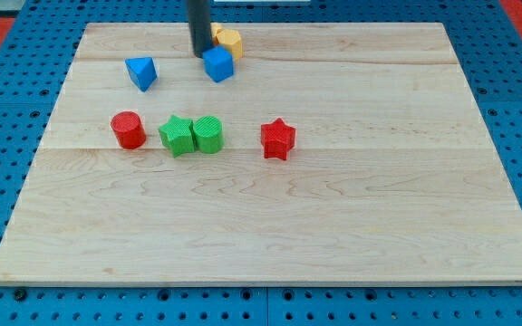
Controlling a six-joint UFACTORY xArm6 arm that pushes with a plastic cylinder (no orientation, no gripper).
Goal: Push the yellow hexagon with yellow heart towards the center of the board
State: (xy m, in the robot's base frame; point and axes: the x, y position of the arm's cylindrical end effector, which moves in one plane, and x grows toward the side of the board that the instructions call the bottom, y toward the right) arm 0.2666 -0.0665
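A yellow block (232,43) sits near the view's top, left of centre; its shape is hard to make out. A sliver of a second yellow block (216,33) shows just left of it, mostly hidden behind the rod. A blue cube (217,64) lies just below them and touches them. My tip (200,55) is down at the left side of the blue cube, just below and left of the yellow blocks.
A blue triangular block (140,72) lies at the upper left. A red cylinder (129,129), a green star (178,136) and a green round block (207,134) form a row left of centre. A red star (277,139) lies near the middle. The wooden board (333,226) rests on a blue pegboard.
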